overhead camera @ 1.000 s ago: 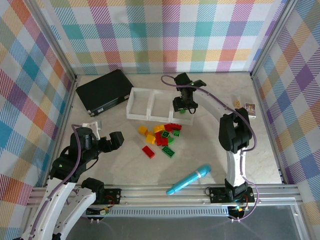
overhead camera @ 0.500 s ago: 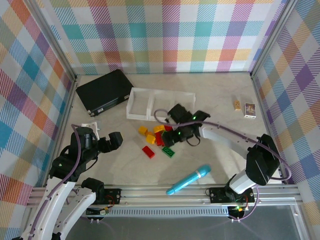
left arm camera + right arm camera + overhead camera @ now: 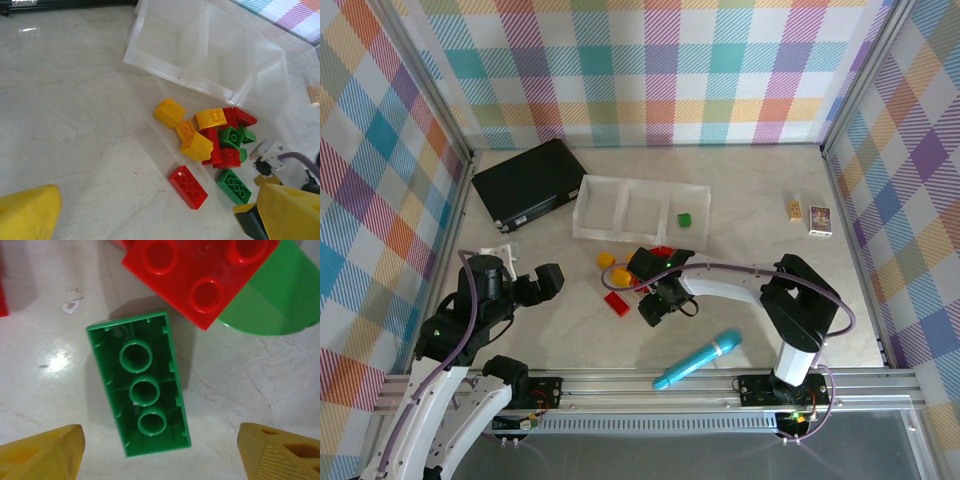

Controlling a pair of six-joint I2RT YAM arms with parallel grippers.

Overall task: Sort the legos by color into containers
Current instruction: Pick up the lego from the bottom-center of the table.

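As the right gripper [image 3: 160, 445] gapes, the green brick [image 3: 142, 385] lies underside-up, its long axis pointing away between the jaws; the red brick [image 3: 200, 270] is cropped.

A green brick [image 3: 142, 385] lies upside down on the pale table [image 3: 260, 390], so you can see three round holes in a row inside it. The gripper [image 3: 162, 460] is right above it, with its two yellow fingers [image 3: 45, 455] far apart, one at each bottom corner. The near end of the green brick sits between them, and neither finger touches it. Just past the green brick is a red brick [image 3: 200, 270], bumps up, resting partly on a round green piece [image 3: 280, 300]
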